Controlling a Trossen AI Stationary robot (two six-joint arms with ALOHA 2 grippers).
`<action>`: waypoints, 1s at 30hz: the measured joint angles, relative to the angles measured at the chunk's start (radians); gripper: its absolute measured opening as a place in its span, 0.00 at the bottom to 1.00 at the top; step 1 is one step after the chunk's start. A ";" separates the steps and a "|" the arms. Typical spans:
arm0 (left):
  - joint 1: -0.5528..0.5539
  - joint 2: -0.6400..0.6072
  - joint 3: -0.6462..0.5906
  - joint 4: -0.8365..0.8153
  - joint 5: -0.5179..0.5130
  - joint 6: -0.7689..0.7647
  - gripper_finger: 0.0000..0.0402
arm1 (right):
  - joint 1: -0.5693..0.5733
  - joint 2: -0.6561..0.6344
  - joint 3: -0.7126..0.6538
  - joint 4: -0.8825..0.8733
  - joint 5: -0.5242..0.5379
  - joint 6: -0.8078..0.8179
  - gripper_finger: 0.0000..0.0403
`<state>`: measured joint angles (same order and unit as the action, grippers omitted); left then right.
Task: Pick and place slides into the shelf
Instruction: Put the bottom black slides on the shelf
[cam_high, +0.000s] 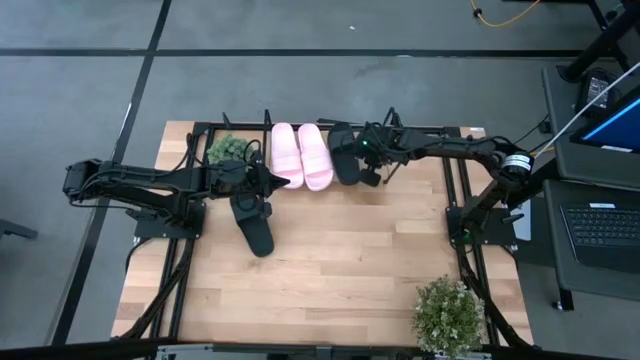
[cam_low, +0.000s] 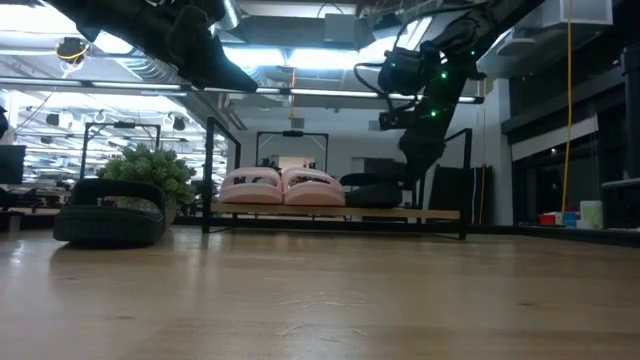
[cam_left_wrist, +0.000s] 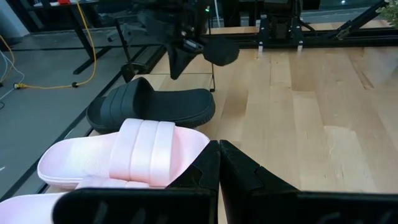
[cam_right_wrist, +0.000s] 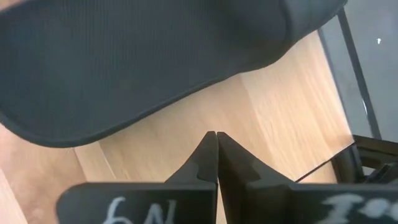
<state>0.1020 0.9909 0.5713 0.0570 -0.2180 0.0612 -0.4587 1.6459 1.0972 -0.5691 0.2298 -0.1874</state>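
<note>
Two pink slides (cam_high: 301, 155) and one black slide (cam_high: 343, 157) sit on the shelf (cam_high: 425, 129). Both arms' jaws are pressed together, empty. Next: grasp the last black slide (cam_high: 255, 228) on the desk (cam_high: 340, 270).

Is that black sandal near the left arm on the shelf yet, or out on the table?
Out. The black sandal lies flat on the tabletop, short of the shelf where both pink sandals sit.
</note>
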 joint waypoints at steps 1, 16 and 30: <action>0.000 0.000 0.000 0.000 0.000 0.000 0.00 | 0.000 0.000 -0.007 0.006 0.000 0.000 0.00; 0.000 0.000 0.000 0.000 0.000 -0.001 0.00 | 0.006 0.000 -0.024 0.038 -0.098 -0.023 0.00; 0.000 0.000 0.000 -0.001 0.000 0.001 0.00 | 0.036 0.087 -0.014 0.040 -0.098 -0.055 0.00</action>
<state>0.1017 0.9909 0.5713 0.0563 -0.2181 0.0621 -0.4228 1.7330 1.0828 -0.5294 0.1318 -0.2423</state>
